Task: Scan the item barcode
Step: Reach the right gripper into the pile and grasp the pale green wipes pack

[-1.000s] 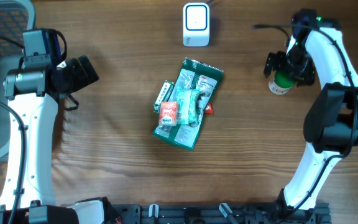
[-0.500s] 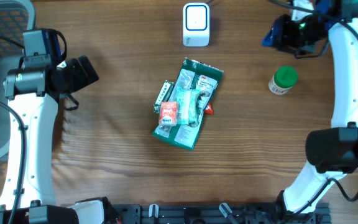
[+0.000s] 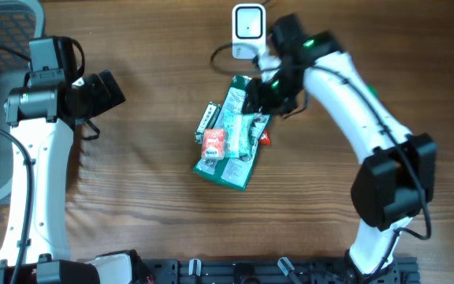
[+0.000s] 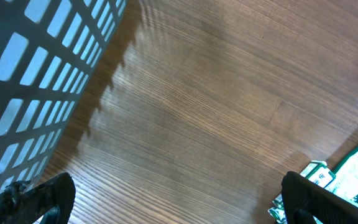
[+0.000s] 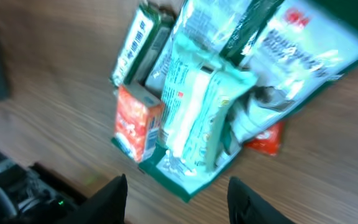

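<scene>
Where the pile of packets [image 3: 233, 134] lies on the wooden table [image 3: 132, 197], the right gripper [image 3: 262, 95] hangs directly above the end nearest the scanner, likely lined up to pick one item. Just beyond that gripper stands the white scanner [image 3: 248, 31]. Its wrist camera shows what the arm hides from overhead: fingers partly apart and empty, facing an orange box [image 5: 138, 127] beside a pale green packet [image 5: 197, 118]. Well apart, the left gripper [image 4: 179, 199] hangs wide open near a mesh basket [image 4: 23, 81], probably leaving room.
</scene>
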Available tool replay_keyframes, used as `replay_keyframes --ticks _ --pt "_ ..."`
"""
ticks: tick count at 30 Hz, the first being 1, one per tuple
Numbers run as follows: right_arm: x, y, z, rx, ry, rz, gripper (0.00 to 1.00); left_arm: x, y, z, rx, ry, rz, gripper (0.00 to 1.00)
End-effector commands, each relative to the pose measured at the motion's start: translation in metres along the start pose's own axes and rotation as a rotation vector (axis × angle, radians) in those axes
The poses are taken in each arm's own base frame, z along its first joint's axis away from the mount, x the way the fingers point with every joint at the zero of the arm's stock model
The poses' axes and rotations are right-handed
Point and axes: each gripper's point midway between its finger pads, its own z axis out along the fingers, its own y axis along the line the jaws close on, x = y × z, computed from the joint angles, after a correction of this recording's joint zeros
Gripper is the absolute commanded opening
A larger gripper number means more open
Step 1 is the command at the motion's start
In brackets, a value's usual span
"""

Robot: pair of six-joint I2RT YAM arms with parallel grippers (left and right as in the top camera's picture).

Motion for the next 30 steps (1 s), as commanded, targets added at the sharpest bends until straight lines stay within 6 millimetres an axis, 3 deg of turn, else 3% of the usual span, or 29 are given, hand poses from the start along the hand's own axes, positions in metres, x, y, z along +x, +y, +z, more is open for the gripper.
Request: replay_keyframes --ticks 1,5,11,20,30 --pt "0.010 -0.009 0.034 0.098 0.009 0.085 0.49 -0.004 -0.001 -0.001 0.005 -0.007 -0.006 1.00" --pt "0.016 -0.013 0.056 0.145 -0.003 0.089 0.48 -0.004 -0.001 -0.001 0.005 -0.007 -0.006 1.00" --pt "0.014 -0.015 0.068 0.135 -0.028 0.071 0.49 -0.004 -0.001 -0.001 0.005 -0.007 -0.006 1.00" --pt "0.008 -0.031 0.068 0.226 -0.070 0.111 0.49 -0.004 -0.001 -0.001 0.005 -0.007 -0.006 1.00" --pt "0.004 -0.030 0.071 0.221 -0.080 0.108 0.49 -0.004 -0.001 -0.001 0.005 -0.007 -0.006 1.00"
